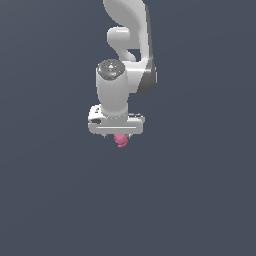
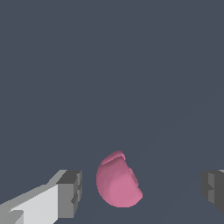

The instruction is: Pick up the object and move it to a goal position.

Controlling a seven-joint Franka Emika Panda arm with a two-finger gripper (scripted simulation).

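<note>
The object is a small pink-magenta rounded lump. In the wrist view it lies between my two grey fingertips, nearer one of them, with open space on both sides and neither pad touching it. My gripper is open around it. In the exterior view the white arm hangs straight down in the middle of the picture, and the object pokes out just under the white hand; the fingertips show there just under the hand, one on each side of the object.
A flat dark grey-blue surface fills both views, with nothing else on it that I can see.
</note>
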